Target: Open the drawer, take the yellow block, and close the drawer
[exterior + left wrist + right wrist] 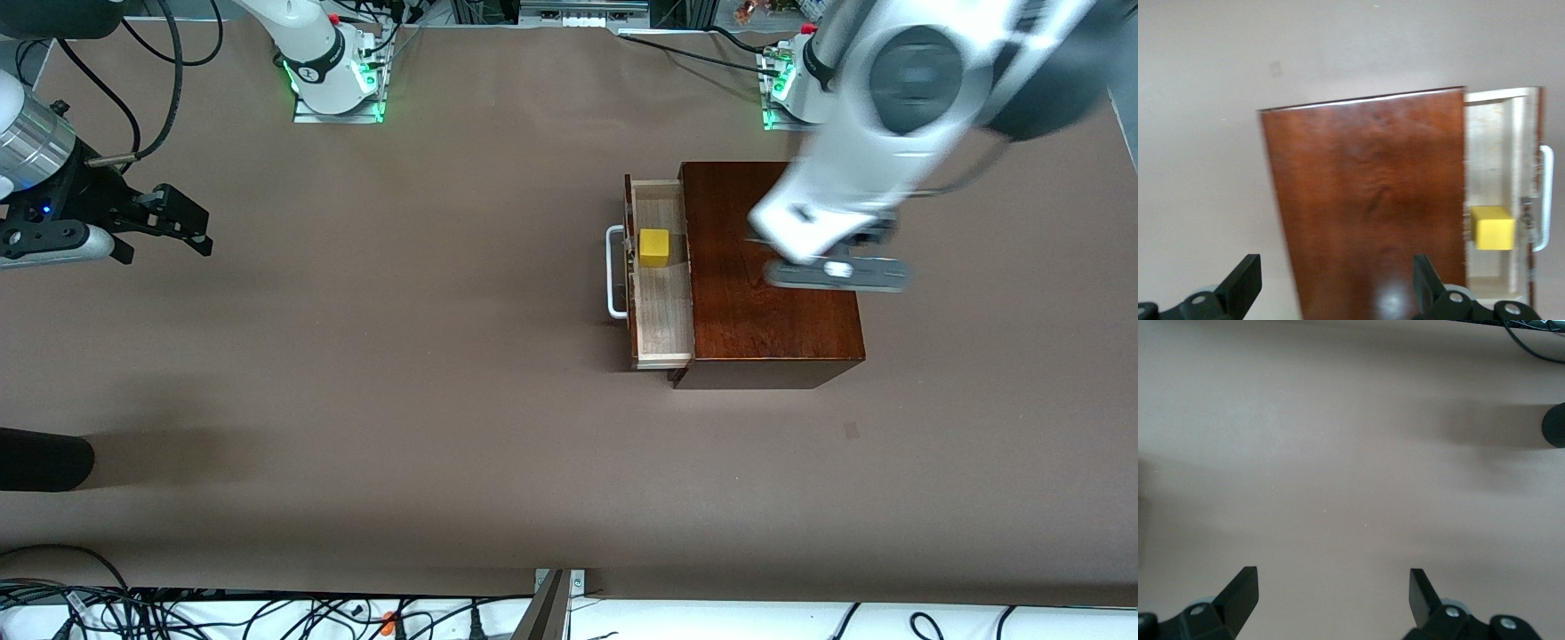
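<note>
The dark reddish-brown wooden box stands at the left arm's end of the table. Its drawer is pulled out toward the right arm's end, white loop handle leading. The yellow block sits in the pale interior. My left gripper hangs over the box top, blurred. In the left wrist view it is open and empty above the box, with the drawer and block beside it. My right gripper waits open and empty at the right arm's end; the right wrist view shows bare table under it.
A dark rounded object pokes over the table's edge at the right arm's end, nearer the front camera; it also shows in the right wrist view. Cables lie along the table's front edge. The brown table spreads wide between box and right gripper.
</note>
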